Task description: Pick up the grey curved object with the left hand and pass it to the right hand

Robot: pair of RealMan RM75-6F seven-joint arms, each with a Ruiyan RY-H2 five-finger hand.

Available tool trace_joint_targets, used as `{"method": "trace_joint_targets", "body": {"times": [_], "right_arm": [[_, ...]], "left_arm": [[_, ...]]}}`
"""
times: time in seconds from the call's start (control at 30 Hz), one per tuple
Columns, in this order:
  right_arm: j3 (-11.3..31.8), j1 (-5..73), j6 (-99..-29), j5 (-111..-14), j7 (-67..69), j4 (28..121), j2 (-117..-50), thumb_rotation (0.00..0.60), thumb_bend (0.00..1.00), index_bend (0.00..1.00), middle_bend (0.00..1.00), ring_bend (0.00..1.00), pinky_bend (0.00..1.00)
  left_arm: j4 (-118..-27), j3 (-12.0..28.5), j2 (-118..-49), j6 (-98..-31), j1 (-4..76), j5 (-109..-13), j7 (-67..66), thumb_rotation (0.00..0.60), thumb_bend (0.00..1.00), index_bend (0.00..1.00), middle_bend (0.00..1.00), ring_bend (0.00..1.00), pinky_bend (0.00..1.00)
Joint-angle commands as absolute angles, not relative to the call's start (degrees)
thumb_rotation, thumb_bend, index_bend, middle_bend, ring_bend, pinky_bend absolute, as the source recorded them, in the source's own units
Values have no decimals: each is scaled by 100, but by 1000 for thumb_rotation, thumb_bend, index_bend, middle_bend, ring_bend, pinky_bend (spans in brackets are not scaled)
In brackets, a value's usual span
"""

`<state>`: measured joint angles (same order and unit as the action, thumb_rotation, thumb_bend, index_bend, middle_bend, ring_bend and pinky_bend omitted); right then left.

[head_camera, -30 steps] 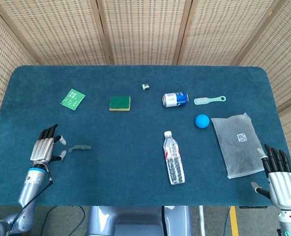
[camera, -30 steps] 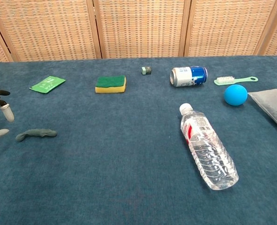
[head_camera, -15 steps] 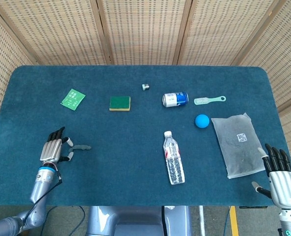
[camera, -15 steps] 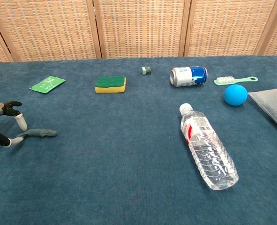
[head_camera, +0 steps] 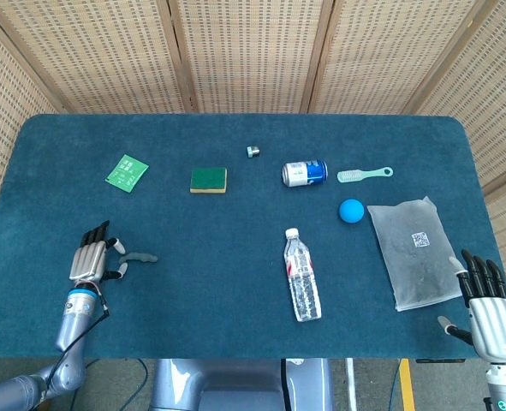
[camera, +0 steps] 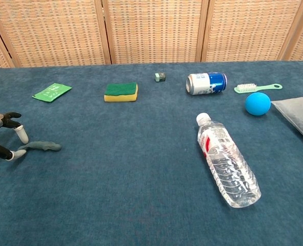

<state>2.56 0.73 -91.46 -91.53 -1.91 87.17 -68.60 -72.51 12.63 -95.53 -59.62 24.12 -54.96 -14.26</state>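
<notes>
Landmark: water bottle [head_camera: 302, 276], lying mid-table [head_camera: 235, 342]. Behind it, the can [head_camera: 305, 172]; brush [head_camera: 364, 175] right of the can. Ball [head_camera: 351, 210] and bag [head_camera: 413, 250] right of the bottle. Sponge [head_camera: 208, 179] and packet [head_camera: 127, 173] behind-left. Far left, curved object [head_camera: 139, 256] at my left hand [head_camera: 92, 256]; my right hand [head_camera: 491, 312] right of the bottle, at the near edge.

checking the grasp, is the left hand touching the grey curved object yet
Touching: chest view shows a left hand fingertip on the grey object's near end.
</notes>
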Motion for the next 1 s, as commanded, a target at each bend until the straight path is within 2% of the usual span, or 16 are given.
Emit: {"method": "trace_joint_targets", "body": {"times": [0.03,0.3,1.0], "right_arm": [[257,75,-9144,-9151,-189,8723,-6856,600,0,0,0,0,0],[252,87,-9103,-9127,-155,8721,-6848,600,0,0,0,0,0],[274,109,-9084,-9082,-148,8696,-6891,600,0,0,0,0,0]], "left_arm": [[-7234,1258,-9557,-5919,2430,-5480,-1400,600,343,480,0,0,0],[-7208,1215,-9594,-5902,2479,-5485,-1437,600,346,486,0,0,0],[-7137,1250,-9701,-6040,2521,-5336,-1581,600,386,595,0,0,0]]}}
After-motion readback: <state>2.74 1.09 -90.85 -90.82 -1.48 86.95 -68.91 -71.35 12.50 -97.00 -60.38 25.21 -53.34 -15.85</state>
